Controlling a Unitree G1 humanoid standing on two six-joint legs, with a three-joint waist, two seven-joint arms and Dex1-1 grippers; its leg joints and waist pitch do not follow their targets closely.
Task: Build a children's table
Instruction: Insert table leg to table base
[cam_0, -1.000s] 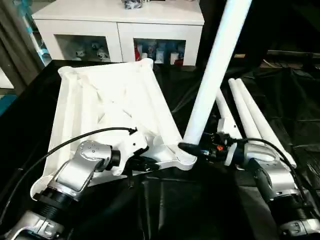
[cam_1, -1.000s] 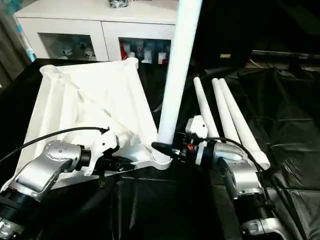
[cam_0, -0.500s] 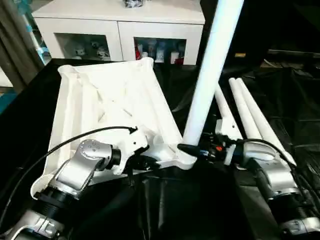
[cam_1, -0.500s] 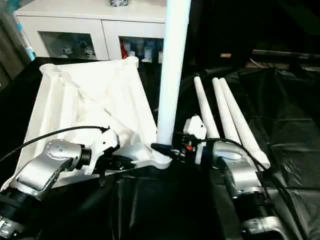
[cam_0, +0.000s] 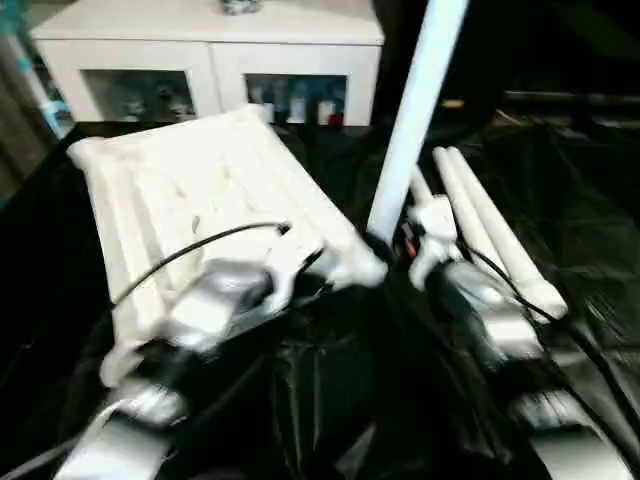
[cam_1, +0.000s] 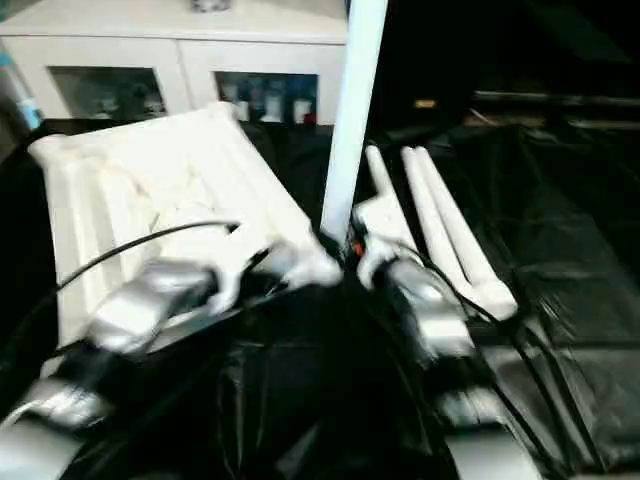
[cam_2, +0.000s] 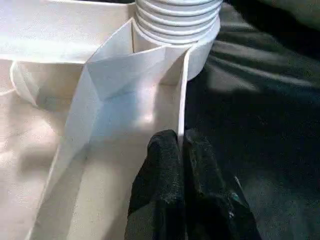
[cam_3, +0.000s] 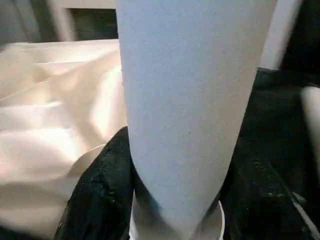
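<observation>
The white tabletop (cam_0: 190, 185) lies upside down on black cloth, ribs up. One white leg (cam_0: 408, 125) stands nearly upright in the near right corner socket (cam_0: 365, 268). Its ribbed end (cam_2: 177, 20) sits in that socket. My right gripper (cam_3: 175, 165) is closed around the leg's base, with black fingers (cam_3: 102, 192) on either side of the tube. My left gripper (cam_2: 181, 142) is shut on the tabletop's thin rim wall (cam_2: 182, 95), just beside that socket. Three loose legs (cam_0: 485, 225) lie side by side on the cloth to the right.
A white cabinet (cam_0: 200, 45) with glass fronts stands behind the tabletop. Black cloth (cam_0: 330, 400) covers the work surface, wrinkled in front of my arms. A black cable (cam_0: 190, 255) loops over my left forearm.
The whole picture has shifted and blurred, so the camera has moved. The standing leg leans a little less than a second ago. Both grips are unchanged.
</observation>
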